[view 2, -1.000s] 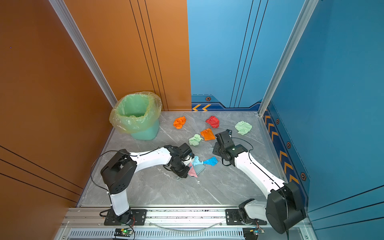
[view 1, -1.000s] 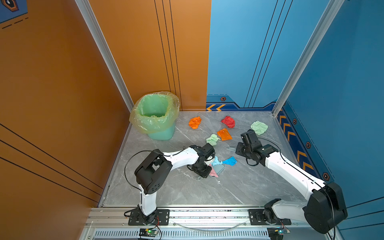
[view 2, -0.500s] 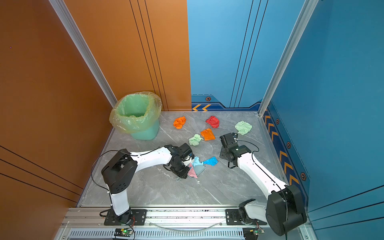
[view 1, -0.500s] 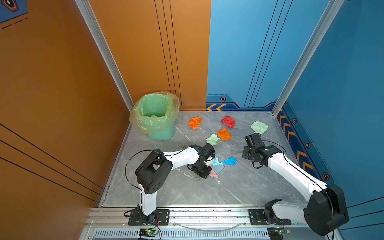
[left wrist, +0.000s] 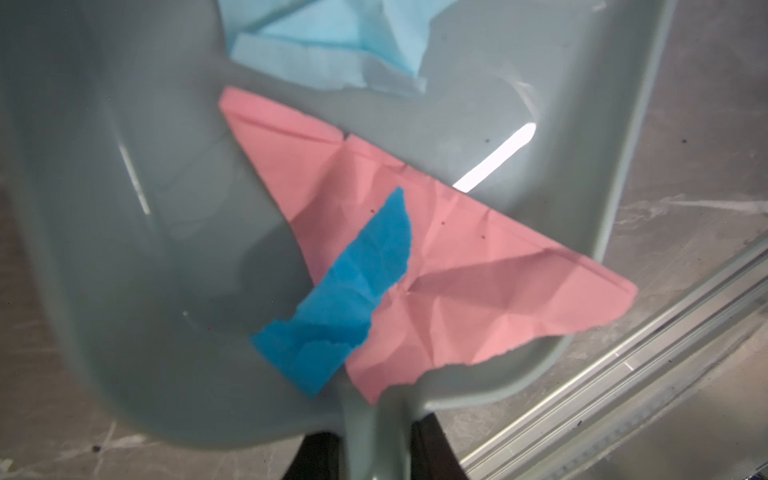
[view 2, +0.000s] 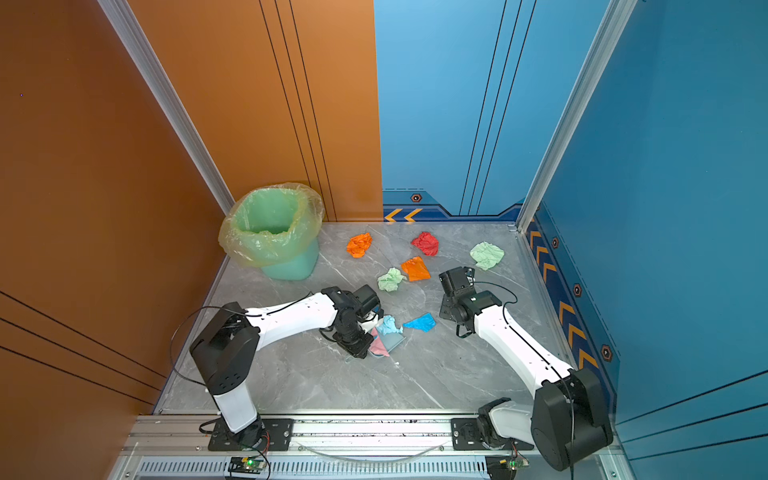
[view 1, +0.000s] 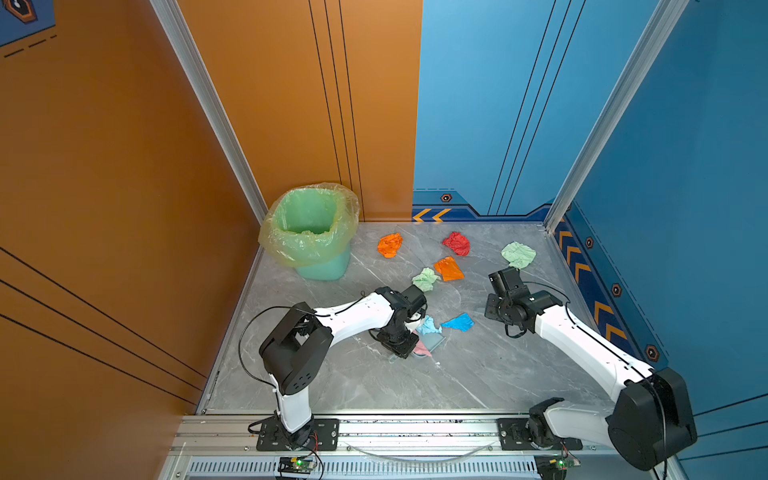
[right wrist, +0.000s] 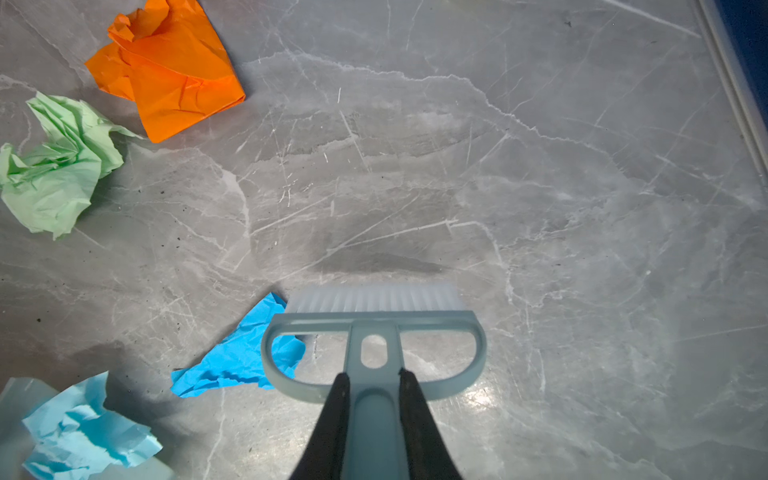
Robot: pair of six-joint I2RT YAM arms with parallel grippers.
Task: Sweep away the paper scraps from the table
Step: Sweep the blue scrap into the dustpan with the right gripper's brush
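While the left gripper (left wrist: 370, 453) sits clamped on the handle of the pale blue dustpan (left wrist: 124, 249), the right gripper (right wrist: 372, 380) is pinched tight on the stem of the matching brush (right wrist: 374, 320). Its bristles are low over the tabletop (right wrist: 561, 187), just beside a bright blue scrap (right wrist: 237, 357). Of the paper scraps (view 1: 448, 268), three lie in the pan: a pink sheet (left wrist: 436, 257), a blue strip (left wrist: 353, 291) on top of it, and a pale blue crumple (left wrist: 332, 41) at the lip. Out on the marble an orange piece (right wrist: 174, 70) and a pale green wad (right wrist: 58, 174) sit close together. In a top view an orange ball (view 1: 390, 244), a red ball (view 1: 457, 243) and a second green wad (view 1: 518, 254) wait near the back wall, the lined bin (view 1: 320, 270) in the corner. These look featherlight, soft and springy, likelier to skid or flip than roll, so no pinching: get the bristles behind each one and push low towards the pan's lip.
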